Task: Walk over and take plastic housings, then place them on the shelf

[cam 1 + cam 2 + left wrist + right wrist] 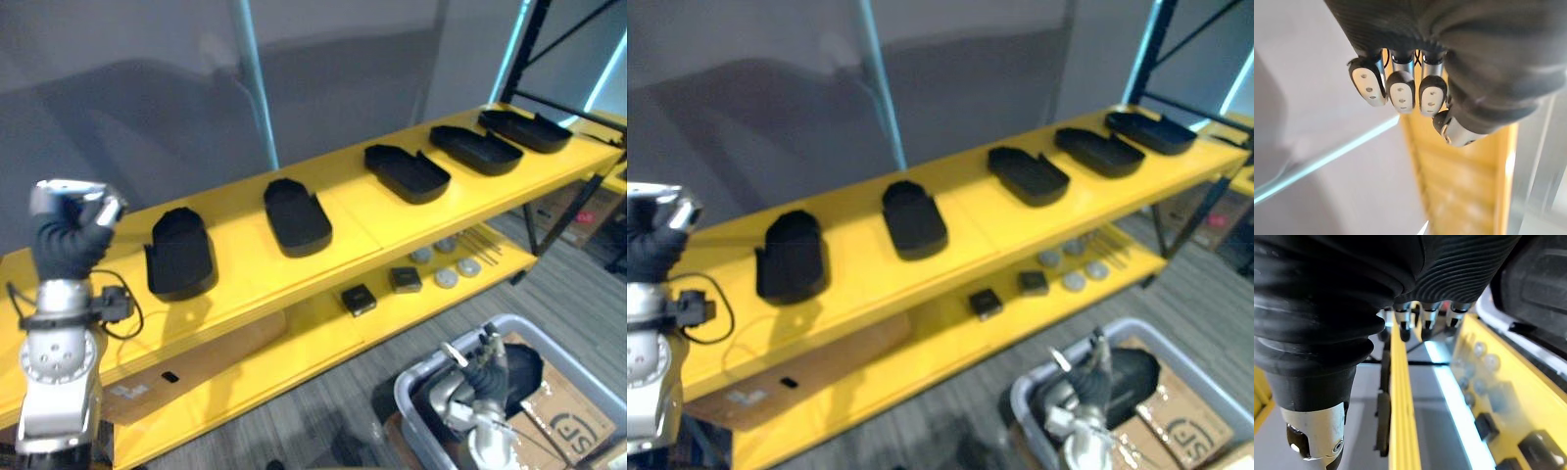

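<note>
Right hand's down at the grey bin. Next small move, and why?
Probably ease the right hand toward the black housing in the grey bin and grasp it: it lies right beside the hand, while the yellow shelf has bare space between the housings there. The left hand is raised, curled, empty.

You have five black plastic shells in a row along the top board of the yellow shelf [245,279], the left ones well apart, those at the right end close together. Each is long and shallow, with one rounded end. The leftmost housing [179,255] has the tallest walls. The second housing [297,217] lies flat beside it. The third housing [407,173], fourth housing [476,150] and fifth housing [525,130] lie hollow side up towards the right end. A sixth housing [519,370] sits in the grey bin [416,384] on the floor; you can't tell its pose.
</note>
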You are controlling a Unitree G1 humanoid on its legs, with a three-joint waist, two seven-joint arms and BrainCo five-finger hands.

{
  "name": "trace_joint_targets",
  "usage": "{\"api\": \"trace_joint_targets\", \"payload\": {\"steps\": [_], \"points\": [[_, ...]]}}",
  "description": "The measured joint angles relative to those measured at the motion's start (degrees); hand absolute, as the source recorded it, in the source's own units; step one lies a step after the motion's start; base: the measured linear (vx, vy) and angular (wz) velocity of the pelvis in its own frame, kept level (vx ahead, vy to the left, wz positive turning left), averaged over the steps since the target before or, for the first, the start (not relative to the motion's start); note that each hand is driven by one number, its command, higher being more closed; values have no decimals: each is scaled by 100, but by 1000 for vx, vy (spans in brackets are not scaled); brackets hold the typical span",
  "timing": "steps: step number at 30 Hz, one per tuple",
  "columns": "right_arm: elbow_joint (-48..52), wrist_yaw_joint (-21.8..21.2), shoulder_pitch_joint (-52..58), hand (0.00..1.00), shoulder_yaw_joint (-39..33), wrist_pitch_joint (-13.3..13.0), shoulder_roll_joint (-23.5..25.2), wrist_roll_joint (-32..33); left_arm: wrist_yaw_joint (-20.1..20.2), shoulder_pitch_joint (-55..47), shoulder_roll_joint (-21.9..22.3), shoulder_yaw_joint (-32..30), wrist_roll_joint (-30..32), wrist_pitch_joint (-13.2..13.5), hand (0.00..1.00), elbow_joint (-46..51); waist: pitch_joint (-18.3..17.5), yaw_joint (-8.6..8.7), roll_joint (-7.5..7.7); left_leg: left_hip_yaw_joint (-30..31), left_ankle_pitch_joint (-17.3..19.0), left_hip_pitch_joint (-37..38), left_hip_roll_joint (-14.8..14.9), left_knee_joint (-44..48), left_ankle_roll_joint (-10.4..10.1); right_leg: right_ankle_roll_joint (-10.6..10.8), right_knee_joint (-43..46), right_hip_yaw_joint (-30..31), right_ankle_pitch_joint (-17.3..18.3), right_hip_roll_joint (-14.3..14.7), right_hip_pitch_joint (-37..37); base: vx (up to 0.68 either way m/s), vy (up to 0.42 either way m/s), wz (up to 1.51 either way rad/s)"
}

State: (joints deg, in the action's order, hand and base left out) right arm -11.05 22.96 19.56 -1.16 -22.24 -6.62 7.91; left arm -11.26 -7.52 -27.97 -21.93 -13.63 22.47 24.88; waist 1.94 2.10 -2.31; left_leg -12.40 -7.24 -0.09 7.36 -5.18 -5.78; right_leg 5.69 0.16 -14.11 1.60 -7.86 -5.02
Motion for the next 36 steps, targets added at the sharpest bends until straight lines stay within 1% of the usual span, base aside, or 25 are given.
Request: {"api": "trace_joint_targets", "payload": {"steps": [1,3,4,5,6,7,8,9,11,15,16,19,20,21,22,24,25,26,28,29,30,32,34,35,36], "points": [[-32,79,-10,0,-14,-2,37,-35,-97,-84,102,-64,0,80,0,40,-9,-9,25,15,-7,-6,-2,0,8,-2,2,-6,3,1,-2,26,-11,14],[-411,381,-85,0,-167,-18,215,-76,-459,-394,612,-354,0,277,0,85,-61,-130,112,41,-7,-7,-13,0,8,-5,12,-14,5,-4,-15,28,-8,4],[-526,475,-88,0,-239,-24,277,-71,-552,-478,738,-428,0,319,0,84,-72,-141,130,63,-8,-14,-17,0,8,-4,19,-23,5,-6,-21,22,-5,8],[-757,626,-153,0,-396,-34,380,-6,-728,-673,982,-566,-6,365,0,80,-79,-157,141,78,-10,-21,-26,0,7,-4,22,-41,5,-12,-35,16,-2,11],[-979,744,-191,0,-565,-43,457,102,-919,-867,1194,-694,-1,373,0,69,-83,-163,148,92,-10,-21,-32,0,7,-4,20,-85,5,-18,-51,12,1,12],[-1080,806,-197,0,-658,-43,484,160,-1047,-941,1285,-735,6,369,0,53,-82,-166,148,101,-10,-21,-35,0,7,-4,19,-112,5,-20,-67,1,0,15],[-1288,903,-198,0,-814,-43,505,305,-1278,-1066,1433,-781,9,350,0,-14,-77,-174,145,142,-10,-12,-44,0,8,-4,10,-158,13,-25,-107,-5,-2,13],[-1387,955,-201,0,-878,-43,505,350,-1350,-1104,1517,-846,15,337,0,-77,-77,-185,141,153,-10,-10,-45,0,7,-4,12,-164,19,-24,-112,-15,-2,11],[-1625,1110,-210,0,-1120,-35,500,398,-1786,-1202,1758,-1071,12,299,0,-512,-54,-242,103,235,-19,-31,-41,0,3,7,-2,-205,34,-16,-112,-35,-4,9],[-1874,1253,-209,0,-1301,-32,496,474,-2193,-1274,1972,-1183,3,285,0,-1249,-48,-266,93,323,-63,-111,-39,0,0,15,-8,-322,47,-7,-110,-32,-1,16],[-1910,1305,-215,0,-1311,-39,503,473,-2350,-1281,2013,-1177,12,275,0,-1548,-40,-304,113,338,-45,-107,-43,0,-4,26,-5,-328,55,-6,-122,-12,0,9],[-1990,1348,-257,0,-1216,-65,500,467,-2731,-1208,2007,-1153,23,240,0,-2449,3,-304,186,409,-16,-76,-74,0,14,81,-3,-441,101,-35,-215,5,-1,13],[-2000,1351,-282,0,-1150,-122,513,467,-2926,-1209,2009,-1122,25,237,0,-2876,9,-305,179,407,-8,-68,-86,0,22,93,1,-445,112,-49,-222,29,8,5],[-2011,1365,-330,0,-1070,-205,514,466,-3102,-1207,2012,-1093,17,238,0,-3340,16,-308,216,402,1,-67,-102,0,31,101,1,-445,118,-65,-223,0,0,0],[-2034,1381,-365,0,-1042,-254,520,465,-3195,-1206,2018,-1080,17,237,0,-3578,15,-308,216,397,8,-65,-111,0,39,104,1,-445,121,-74,-223,38,15,-2],[-2121,1492,-488,0,-974,-406,561,426,-3473,-1213,2132,-1064,10,233,0,-4328,123,-307,342,380,58,26,-152,0,44,114,-3,-442,143,-113,-313,44,12,-1],[-2121,1528,-486,0,-971,-438,580,366,-3522,-1219,2165,-1064,2,222,0,-4505,117,-307,376,383,70,26,-162,0,48,107,2,-442,153,-122,-314,56,4,3],[-2116,1607,-498,0,-961,-520,609,231,-3536,-1231,2189,-1055,-41,138,0,-4948,121,-310,428,381,93,23,-181,0,48,104,5,-440,165,-138,-312,69,-1,2],[-2108,1780,-543,0,-961,-646,654,14,-3517,-1211,2218,-1043,-232,63,0,-5590,133,-303,464,365,129,22,-206,0,52,121,5,-434,189,-165,-307,78,-3,-1],[-2073,1957,-557,0,-958,-690,670,-221,-3441,-1213,2275,-1044,-242,4,0,-5927,133,-301,467,356,158,27,-224,0,54,131,14,-431,213,-191,-308,90,-9,-1],[-1968,2133,-569,0,-960,-712,688,-473,-3262,-1214,2341,-1044,-347,-36,0,-6173,135,-299,463,349,189,36,-241,1,53,143,33,-418,237,-210,-313,95,-13,-1],[-1751,2269,-573,0,-957,-726,708,-703,-3079,-1220,2406,-1045,-407,-136,0,-6314,138,-298,458,326,214,43,-245,1,45,145,50,-397,248,-216,-314,91,-21,-6],[-1280,2333,-642,0,-926,-801,699,-1108,-2544,-1247,2411,-901,-459,-385,0,-6669,180,-301,443,243,247,120,-231,2,18,135,70,-306,261,-215,-325,103,-34,-17],[-1132,2269,-655,0,-869,-860,660,-1163,-2250,-1223,2407,-796,-548,-478,0,-6810,188,-286,444,239,263,121,-231,2,11,140,70,-306,263,-212,-326,119,-42,-12],[-1054,2070,-677,0,-815,-885,621,-1156,-1965,-1175,2399,-669,-681,-608,0,-6938,217,-280,465,230,273,123,-227,3,-2,134,69,-300,268,-208,-328,100,-33,-4]]}}
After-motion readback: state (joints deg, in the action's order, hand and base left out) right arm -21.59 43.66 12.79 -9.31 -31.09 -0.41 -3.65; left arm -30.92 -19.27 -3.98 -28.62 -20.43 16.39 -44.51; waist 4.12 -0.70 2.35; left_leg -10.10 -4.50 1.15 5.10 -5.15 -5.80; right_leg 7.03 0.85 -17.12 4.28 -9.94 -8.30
